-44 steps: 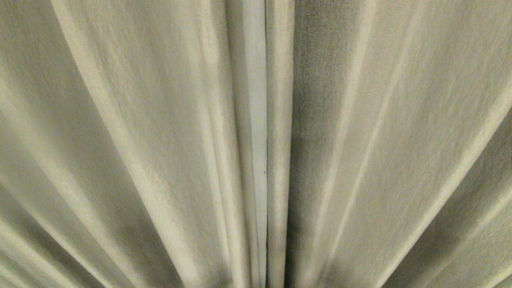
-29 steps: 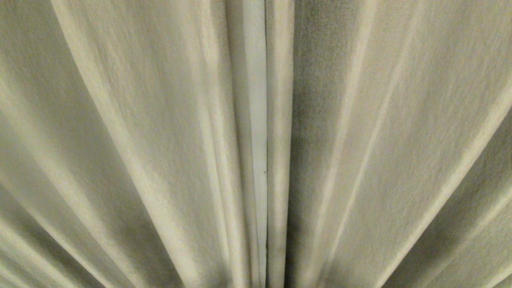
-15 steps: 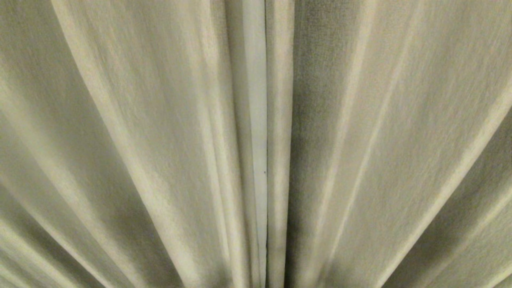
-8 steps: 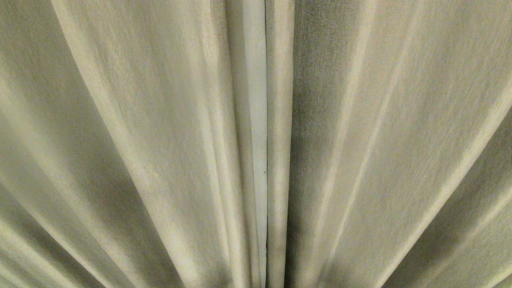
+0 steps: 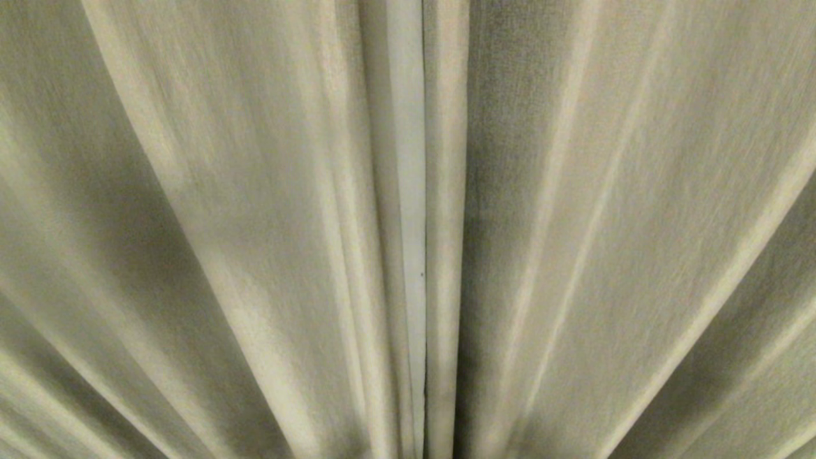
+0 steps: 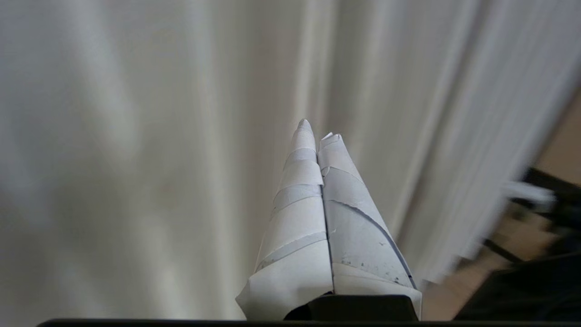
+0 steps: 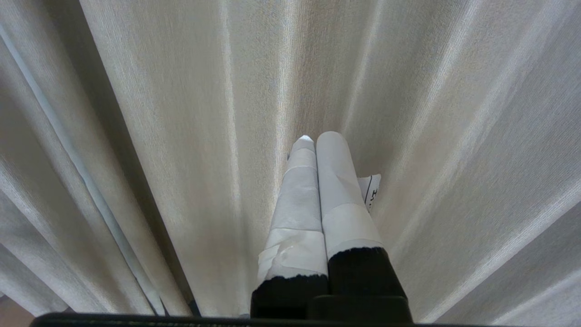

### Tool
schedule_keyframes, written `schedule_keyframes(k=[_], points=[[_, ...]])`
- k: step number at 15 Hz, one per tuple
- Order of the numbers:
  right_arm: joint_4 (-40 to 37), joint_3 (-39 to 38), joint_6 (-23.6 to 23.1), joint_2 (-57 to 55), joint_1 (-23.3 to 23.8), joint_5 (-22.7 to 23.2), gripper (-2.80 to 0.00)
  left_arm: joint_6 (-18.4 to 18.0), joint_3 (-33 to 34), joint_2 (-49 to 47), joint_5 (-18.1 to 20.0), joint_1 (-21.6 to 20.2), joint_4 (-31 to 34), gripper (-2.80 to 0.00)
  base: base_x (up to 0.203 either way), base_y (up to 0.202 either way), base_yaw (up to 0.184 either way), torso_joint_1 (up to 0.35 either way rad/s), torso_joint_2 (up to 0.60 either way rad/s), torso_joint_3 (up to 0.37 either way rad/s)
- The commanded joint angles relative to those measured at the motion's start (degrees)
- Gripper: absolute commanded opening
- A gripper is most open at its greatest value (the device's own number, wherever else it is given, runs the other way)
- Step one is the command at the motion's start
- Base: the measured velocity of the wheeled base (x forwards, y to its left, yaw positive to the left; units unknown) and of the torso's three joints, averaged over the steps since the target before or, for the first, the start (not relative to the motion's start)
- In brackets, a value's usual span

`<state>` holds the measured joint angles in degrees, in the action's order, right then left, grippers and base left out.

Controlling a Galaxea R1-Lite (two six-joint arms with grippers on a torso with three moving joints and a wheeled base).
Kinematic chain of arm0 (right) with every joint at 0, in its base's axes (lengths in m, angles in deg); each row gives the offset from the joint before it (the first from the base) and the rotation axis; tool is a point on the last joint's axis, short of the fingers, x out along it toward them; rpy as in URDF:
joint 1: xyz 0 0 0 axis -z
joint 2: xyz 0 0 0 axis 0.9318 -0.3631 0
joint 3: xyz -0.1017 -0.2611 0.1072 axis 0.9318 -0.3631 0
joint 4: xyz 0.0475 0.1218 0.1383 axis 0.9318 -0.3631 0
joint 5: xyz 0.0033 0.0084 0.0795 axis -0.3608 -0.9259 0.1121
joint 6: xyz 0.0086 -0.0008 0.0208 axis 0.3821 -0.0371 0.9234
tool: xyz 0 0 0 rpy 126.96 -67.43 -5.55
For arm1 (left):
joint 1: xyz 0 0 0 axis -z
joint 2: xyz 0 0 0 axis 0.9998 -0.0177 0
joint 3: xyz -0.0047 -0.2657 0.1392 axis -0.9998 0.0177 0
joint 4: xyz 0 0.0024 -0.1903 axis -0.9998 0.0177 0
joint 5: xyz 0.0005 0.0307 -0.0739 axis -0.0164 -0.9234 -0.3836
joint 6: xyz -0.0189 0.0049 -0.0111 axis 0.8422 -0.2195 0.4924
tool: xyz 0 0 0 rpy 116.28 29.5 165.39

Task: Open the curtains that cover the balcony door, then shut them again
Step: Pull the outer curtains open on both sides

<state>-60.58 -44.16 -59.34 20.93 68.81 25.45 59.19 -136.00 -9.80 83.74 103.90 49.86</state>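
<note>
Everywhere in the head view hung the curtains (image 5: pixel 255 210), drawn shut, their two pleated panels meeting at a narrow seam just right of centre, so no door showed behind them. Seen from its wrist camera, the left gripper (image 6: pixel 316 129) pointed at the blurred folds with its white-taped fingers (image 6: pixel 299 218) pressed together and empty, a strip of tan floor (image 6: pixel 560 145) off to one side. Likewise the right gripper (image 7: pixel 316 137) had its fingers (image 7: pixel 297 213) pressed together, tips close against the fabric, holding nothing.
</note>
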Motion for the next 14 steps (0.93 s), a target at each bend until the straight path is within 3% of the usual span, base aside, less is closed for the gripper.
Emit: schedule_keyframes(k=[1, 6, 9, 11, 12, 14], points=[[0.0, 0.0, 0.0, 0.0, 0.0, 0.1, -2.8, 0.4, -5.6, -10.6, -0.1, 8.0, -0.4, -2.8, 0.0, 0.0, 0.0, 0.0, 0.0, 0.0], [0.0, 0.0, 0.0, 0.0, 0.0, 0.0, -2.8, 1.0, -13.7, -25.8, -2.3, 17.6, -4.8, -2.8, 0.0, 0.0, 0.0, 0.0, 0.0, 0.0], [0.0, 0.0, 0.0, 0.0, 0.0, 0.0, -2.8, 0.9, -18.3, -33.2, -14.2, 25.7, -6.3, -2.8, 0.0, 0.0, 0.0, 0.0, 0.0, 0.0], [0.0, 0.0, 0.0, 0.0, 0.0, 0.0, -2.8, 0.8, -21.2, -36.0, -18.3, 27.4, -6.7, -2.72, 0.0, 0.0, 0.0, 0.0, 0.0, 0.0], [0.0, 0.0, 0.0, 0.0, 0.0, 0.0, -2.8, 0.9, -21.8, -36.2, -18.5, 27.4, -6.6, 0.0, 0.0, 0.0, 0.0, 0.0, 0.0, 0.0], [0.0, 0.0, 0.0, 0.0, 0.0, 0.1, -2.8, 0.8, -22.6, -36.5, -19.0, 27.4, -6.5, 0.0, 0.0, 0.0, 0.0, 0.0, 0.0, 0.0]])
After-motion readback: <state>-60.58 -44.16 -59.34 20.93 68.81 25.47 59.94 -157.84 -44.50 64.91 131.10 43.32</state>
